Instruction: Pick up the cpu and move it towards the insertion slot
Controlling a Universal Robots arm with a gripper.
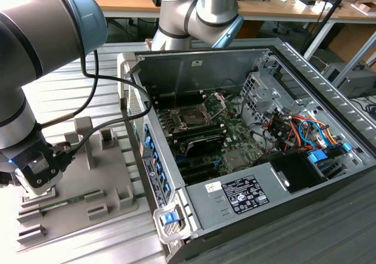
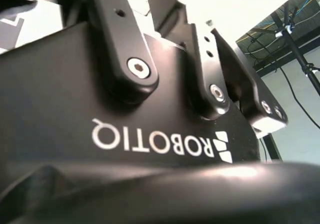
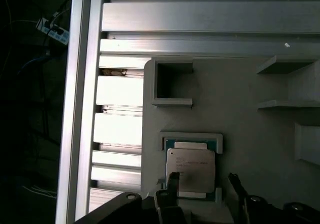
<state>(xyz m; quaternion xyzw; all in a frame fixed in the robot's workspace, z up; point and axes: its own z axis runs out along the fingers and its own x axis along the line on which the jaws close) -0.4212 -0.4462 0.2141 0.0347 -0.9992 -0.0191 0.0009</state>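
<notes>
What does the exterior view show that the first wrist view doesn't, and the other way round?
The exterior view brings the open computer case with the insertion slot on its board, plus the big arm. The first wrist view brings the cpu lying in its holder, with the gripper open close by. Both share the grey tray and the ribbed metal table.

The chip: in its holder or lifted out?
In. The chip lies flat in a pocket of the grey tray; the open gripper is not clamping it.
</notes>
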